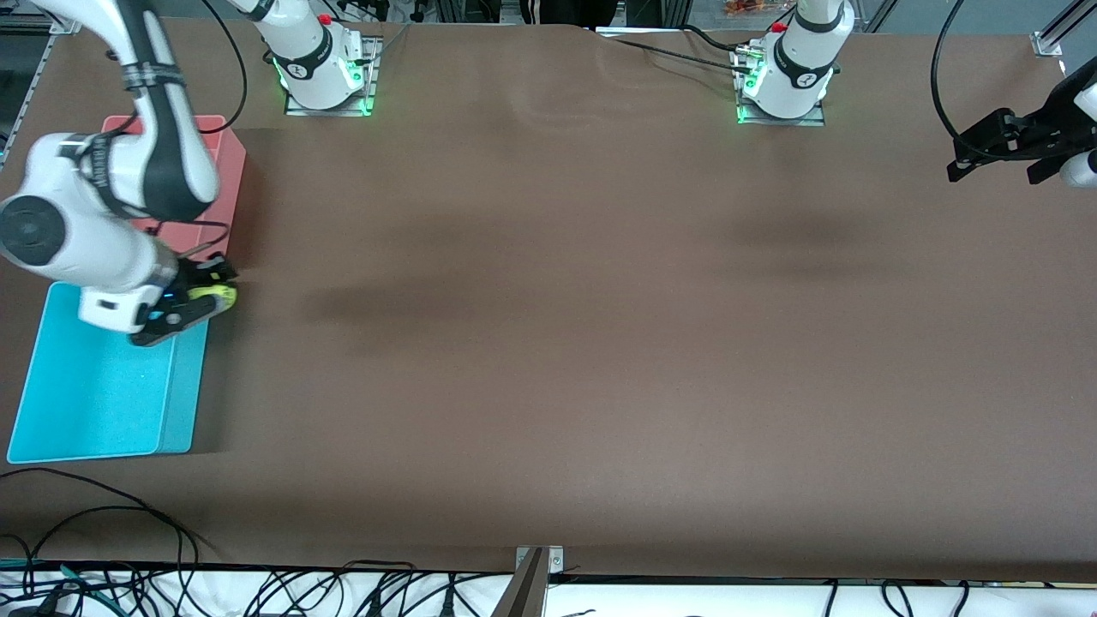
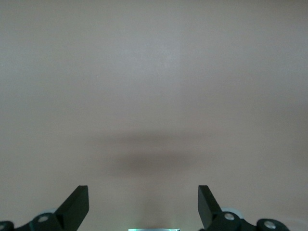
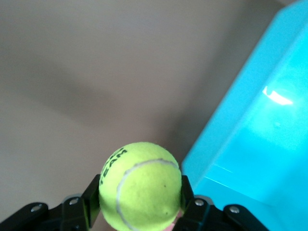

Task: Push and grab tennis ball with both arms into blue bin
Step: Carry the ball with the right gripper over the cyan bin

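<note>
The right arm (image 1: 128, 188) covers much of the pink bin (image 1: 230, 163) in the front view, leaving only its rim and one wall showing, and the arm's wrist also hides the corner of the blue bin (image 1: 103, 394) nearest the pink one; the tennis ball (image 1: 214, 296) shows there only as a yellow-green sliver between the black fingers of the right claw (image 1: 195, 302), and its marking cannot be made out; the right wrist view gives the ball (image 3: 140, 185) whole, with a white seam and dark lettering, clamped between both fingers of the claw (image 3: 139, 202), and beside it the bright wall and rim of the blue bin (image 3: 250, 144), whose floor is mostly cut off by the picture's edge; both bins stand at the right arm's end of the worktop (image 1: 557, 343), the blue one nearer the front camera; the right arm bends down from its base with the claw held over the blue bin's long rim, the ball in the air just at that rim; the left arm waits at its own end of the worktop, mostly cut off at the picture's edge, its left claw (image 1: 998, 154) raised over bare surface; the left wrist view shows that claw (image 2: 143, 207) spread wide and holding nothing, with only its shadow on the worktop (image 2: 154, 86) below.
</note>
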Controlling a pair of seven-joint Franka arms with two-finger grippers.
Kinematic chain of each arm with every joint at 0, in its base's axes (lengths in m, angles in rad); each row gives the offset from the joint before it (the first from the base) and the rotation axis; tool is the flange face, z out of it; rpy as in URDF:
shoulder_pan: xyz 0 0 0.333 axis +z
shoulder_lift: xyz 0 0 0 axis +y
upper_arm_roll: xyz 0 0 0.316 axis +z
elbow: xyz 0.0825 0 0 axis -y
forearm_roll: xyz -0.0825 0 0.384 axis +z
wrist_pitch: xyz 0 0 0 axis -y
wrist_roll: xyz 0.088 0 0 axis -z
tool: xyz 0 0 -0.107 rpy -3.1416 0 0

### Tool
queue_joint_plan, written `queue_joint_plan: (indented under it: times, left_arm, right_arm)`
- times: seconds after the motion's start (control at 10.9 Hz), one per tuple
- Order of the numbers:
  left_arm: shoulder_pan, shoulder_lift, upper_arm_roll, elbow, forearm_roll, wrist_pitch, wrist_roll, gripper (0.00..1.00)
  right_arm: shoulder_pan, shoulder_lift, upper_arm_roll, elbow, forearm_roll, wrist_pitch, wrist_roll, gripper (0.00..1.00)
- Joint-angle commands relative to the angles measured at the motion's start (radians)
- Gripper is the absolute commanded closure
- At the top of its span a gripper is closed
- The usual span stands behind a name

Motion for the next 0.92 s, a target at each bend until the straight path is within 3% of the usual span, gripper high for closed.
queue_joint_plan:
  times: [0.0, 0.27, 0.82]
  left_arm:
    - [-0.006, 0.016, 0.001, 0.036, -0.009, -0.026, -0.011, 0.00]
    - [-0.004, 0.014, 0.001, 0.039, -0.012, -0.026, -0.005, 0.00]
    - [-0.041, 0.014, -0.003, 0.044, -0.021, -0.026, -0.017, 0.00]
  right_arm:
    - [-0.136, 0.141, 0.007, 0.155, -0.001, 0.001, -0.189, 0.76]
    - [-0.221, 0.213, 0.010, 0.210, 0.008, 0.012, -0.300, 0.76]
    - [-0.316, 0.321, 0.010, 0.211, 0.128, -0.005, -0.479, 0.76]
